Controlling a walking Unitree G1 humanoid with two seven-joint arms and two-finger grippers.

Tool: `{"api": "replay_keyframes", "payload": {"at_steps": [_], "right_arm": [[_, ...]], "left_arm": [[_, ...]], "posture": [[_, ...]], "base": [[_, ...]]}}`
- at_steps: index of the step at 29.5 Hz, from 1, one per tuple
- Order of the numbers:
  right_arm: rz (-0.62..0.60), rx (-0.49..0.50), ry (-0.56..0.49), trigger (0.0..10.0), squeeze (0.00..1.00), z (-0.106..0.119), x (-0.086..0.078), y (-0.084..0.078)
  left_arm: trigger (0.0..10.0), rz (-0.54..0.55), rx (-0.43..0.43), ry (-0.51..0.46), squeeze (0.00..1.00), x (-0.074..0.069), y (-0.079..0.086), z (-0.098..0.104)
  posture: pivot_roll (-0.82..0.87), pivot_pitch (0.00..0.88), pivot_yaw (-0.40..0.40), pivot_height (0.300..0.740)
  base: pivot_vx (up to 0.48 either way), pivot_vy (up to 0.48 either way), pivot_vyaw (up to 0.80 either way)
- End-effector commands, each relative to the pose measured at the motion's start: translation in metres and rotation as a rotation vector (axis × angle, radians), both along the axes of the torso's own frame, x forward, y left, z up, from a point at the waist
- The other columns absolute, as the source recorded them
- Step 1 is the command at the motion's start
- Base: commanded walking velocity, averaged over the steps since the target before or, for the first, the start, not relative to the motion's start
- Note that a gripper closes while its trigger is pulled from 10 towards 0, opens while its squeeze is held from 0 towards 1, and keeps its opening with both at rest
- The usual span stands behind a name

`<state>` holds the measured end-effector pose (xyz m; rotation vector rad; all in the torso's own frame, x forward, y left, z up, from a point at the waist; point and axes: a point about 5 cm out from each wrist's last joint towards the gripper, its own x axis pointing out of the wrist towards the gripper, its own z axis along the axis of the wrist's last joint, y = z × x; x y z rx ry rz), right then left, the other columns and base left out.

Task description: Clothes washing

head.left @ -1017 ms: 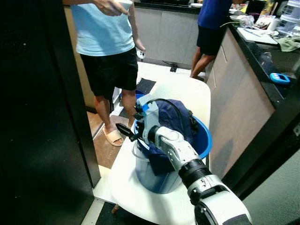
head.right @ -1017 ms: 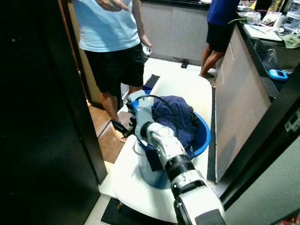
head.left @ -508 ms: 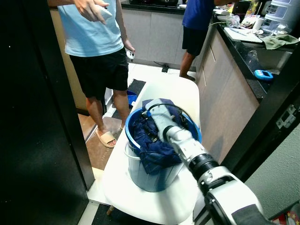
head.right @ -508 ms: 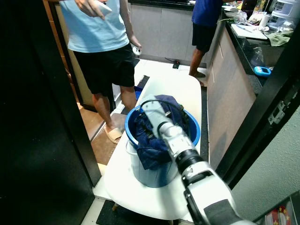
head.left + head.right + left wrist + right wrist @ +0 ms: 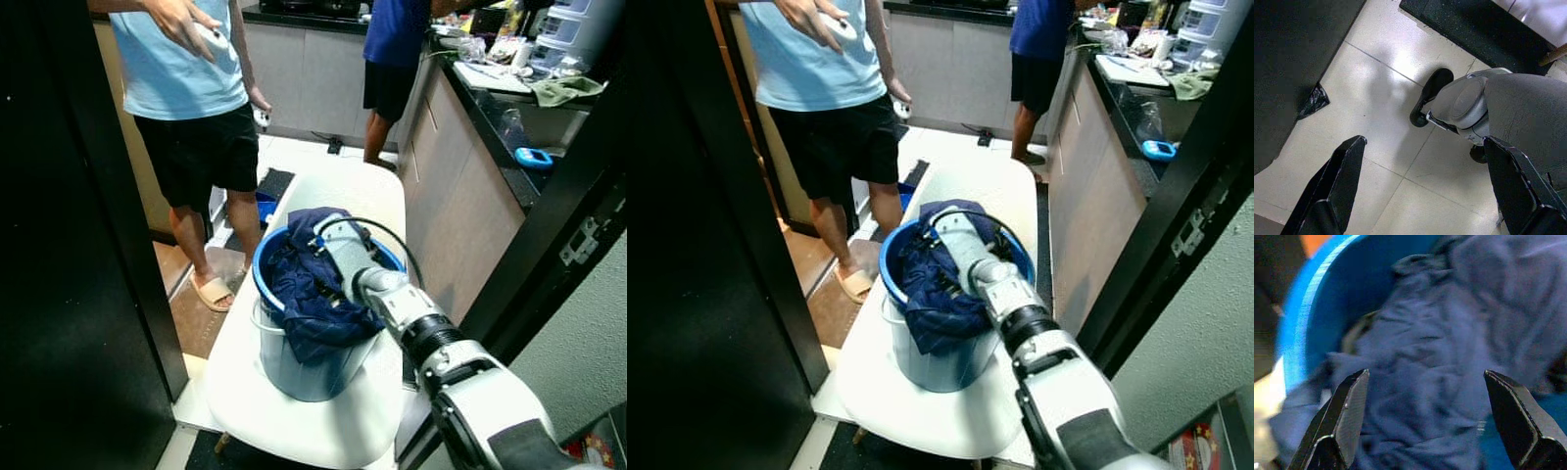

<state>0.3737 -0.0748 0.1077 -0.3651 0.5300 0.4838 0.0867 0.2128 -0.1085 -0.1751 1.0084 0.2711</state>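
Clothes: dark navy heap in blue bucket on white surface, one fold draped over rim at 6 o'clock. Right tool hovers over heap, fingers spread wide, holding nothing. Left tool idle over floor, likewise spread wide. Judgement: soft, limp, light, may snag; pinch a raised fold near heap centre.

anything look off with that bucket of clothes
Yes: the dark blue clothes spill over the front rim of the blue bucket, hanging down its outside. The bucket stands on a white chair, not the floor. The right gripper hovers open over the clothes.
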Motion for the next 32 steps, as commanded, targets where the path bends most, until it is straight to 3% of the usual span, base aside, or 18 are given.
{"api": "replay_keyframes", "payload": {"at_steps": [1, 4, 6, 8, 11, 12, 15, 21, 26, 32], "right_arm": [[-0.026, 0.018, 0.064, 10.0, 0.00, -0.011, -0.005, -0.004], [-0.068, 0.071, 0.143, 10.0, 0.00, -0.021, -0.012, 0.001], [-0.068, 0.071, 0.143, 10.0, 0.00, -0.021, -0.012, 0.001], [-0.119, 0.130, 0.181, 10.0, 0.00, -0.027, -0.018, 0.008], [-0.133, 0.144, 0.183, 10.0, 0.00, -0.028, -0.019, 0.009], [-0.184, 0.151, 0.148, 10.0, 0.00, -0.028, -0.019, 0.008], [-0.215, 0.159, 0.147, 10.0, 0.00, -0.029, -0.021, 0.009], [-0.237, 0.197, 0.178, 10.0, 0.00, -0.028, -0.023, 0.015], [-0.224, 0.168, 0.177, 10.0, 0.00, -0.028, -0.025, 0.016], [-0.187, 0.146, 0.239, 10.0, 0.00, -0.038, -0.040, 0.029]], "left_arm": [[10.0, 0.003, -0.013, 0.016, 0.00, -0.007, -0.005, -0.002], [10.0, 0.000, -0.021, 0.028, 0.00, -0.016, -0.008, -0.004], [10.0, 0.000, -0.021, 0.028, 0.00, -0.016, -0.008, -0.004], [10.0, -0.014, -0.033, 0.050, 0.00, -0.028, -0.015, -0.007], [10.0, -0.017, -0.035, 0.055, 0.00, -0.031, -0.017, -0.007], [10.0, -0.024, -0.041, 0.068, 0.00, -0.038, -0.022, -0.008], [10.0, -0.021, -0.045, 0.079, 0.00, -0.045, -0.024, -0.009], [10.0, -0.031, -0.037, 0.066, 0.00, -0.046, -0.020, -0.008], [10.0, -0.038, -0.030, 0.047, 0.00, -0.044, -0.020, -0.007], [10.0, -0.054, -0.022, 0.018, 0.00, -0.043, -0.019, -0.006]], "posture": [[0.17, 0.000, -0.135, 0.740], [0.15, 0.000, -0.144, 0.740], [0.15, 0.000, -0.144, 0.740], [0.14, 0.059, -0.155, 0.740], [0.14, 0.059, -0.155, 0.740], [0.12, 0.111, -0.164, 0.740], [0.12, 0.131, -0.166, 0.740], [0.11, 0.158, -0.167, 0.740], [0.11, 0.187, -0.169, 0.740], [0.11, 0.224, -0.178, 0.740]], "base": [[0.000, 0.000, 0.00], [0.000, 0.000, 0.00], [0.000, 0.000, 0.00], [0.000, 0.000, 0.00], [0.000, 0.000, 0.00], [0.000, 0.000, 0.00], [0.000, 0.000, 0.00], [0.000, 0.000, 0.00], [0.000, 0.000, 0.00], [0.000, 0.000, 0.00]]}}
